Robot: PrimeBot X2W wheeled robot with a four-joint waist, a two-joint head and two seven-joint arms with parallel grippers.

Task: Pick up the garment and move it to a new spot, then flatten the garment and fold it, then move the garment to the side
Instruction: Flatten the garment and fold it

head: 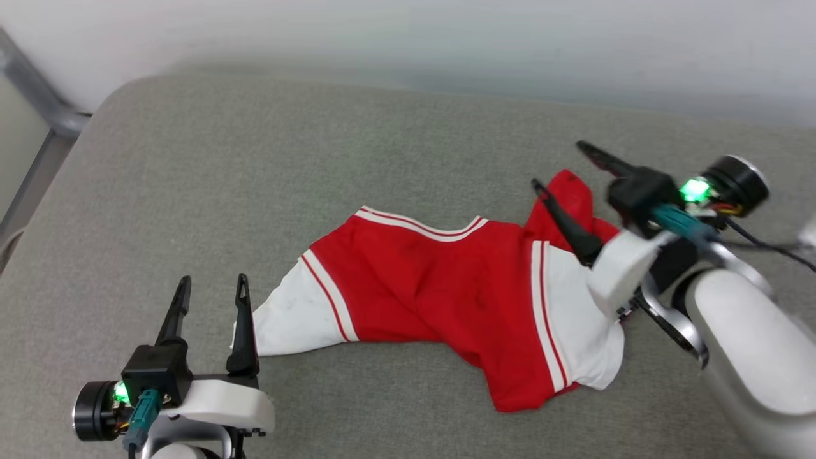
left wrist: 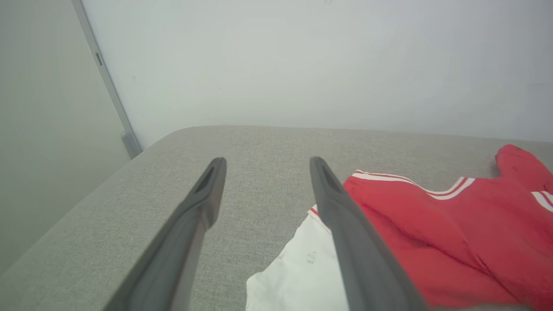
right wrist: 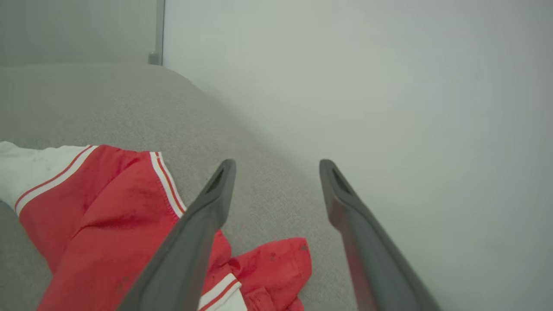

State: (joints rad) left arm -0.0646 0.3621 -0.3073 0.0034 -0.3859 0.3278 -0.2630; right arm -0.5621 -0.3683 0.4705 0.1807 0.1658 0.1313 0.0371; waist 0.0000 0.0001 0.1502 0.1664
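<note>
Describer: Nearest the head camera, at the lower left, sits the left gripper [head: 213, 280]. Its two long dark fingers point away from the robot and stand wide apart, with grey upholstery and a bit of white sleeve between them. It holds nothing. A small green light [head: 120, 392] glows on its black body.

Listener: How close is it to the clothing?

Describer: Its inner finger lines up with the edge of one white sleeve of the garment [head: 433, 287]. They do not touch.

Listener: And on the other side?

Describer: A pale forearm [head: 752, 357] enters at the lower right and leads up to the right gripper [head: 558, 164], which is slightly blurred. Its fingers are also spread fully and grip nothing. One finger crosses above a bunched red fold at the garment's right end. The other hangs over bare cushion nearer the wall.

Listener: Where does the garment lie?

Describer: It lies rumpled across the middle of the grey cushion [head: 255, 191], running from one gripper to the other, with a white sleeve at each end. Its neckline faces the far side, and a red corner sags towards the robot.

Listener: Is there anything to read on it?

Describer: The side facing up is plain red. It has red-and-white striped trim at the neck and sleeve seams, and a few faint dark specks on the left sleeve.

Listener: What lies beyond it?

Describer: Past the cushion's rounded far edge is a plain pale wall [head: 446, 38]. A grey metal post [head: 38, 102] stands at the far left.
</note>
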